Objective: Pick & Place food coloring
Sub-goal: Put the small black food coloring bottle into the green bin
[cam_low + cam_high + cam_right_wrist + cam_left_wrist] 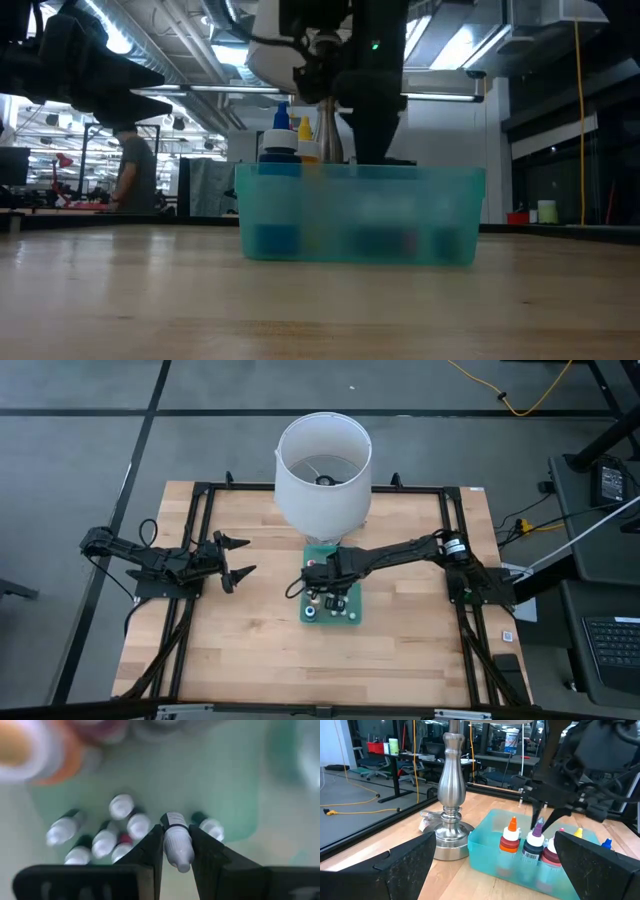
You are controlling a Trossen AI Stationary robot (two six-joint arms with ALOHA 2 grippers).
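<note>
1. The right gripper [176, 851] hangs over the teal bin [352, 616], its two fingers [150, 851] clamped on one small bottle [176, 843]. The bottle lies squeezed between them, its pale tip pointing back toward the palm.

2. The rest of the food coloring [116, 831] stands in the bin beyond the fingertips, a huddle of white-tipped bottles. From the left wrist view I can see an orange-capped bottle [510, 836], a purple one [535, 840], a yellow [578, 833] and a blue [606, 843] in the same bin.

3. The left gripper [234, 560] waits well off to the side of the bin, fingers spread wide and holding nothing.

4. A lamp [322, 468] with a white shade stands just behind the bin; its metal stem [453, 785] rises close by the bin's wall.

5. To my eye this is the pick step: the grasp looks made, but the bottle is not yet clear of the bin. I cannot tell whether it has left the bin floor.

6. Next, I'd judge, comes a straight lift until the bottle clears its neighbours and the bin rim, then a carry sideways. The bottles stand so close that a slanted pull could topple them.
</note>
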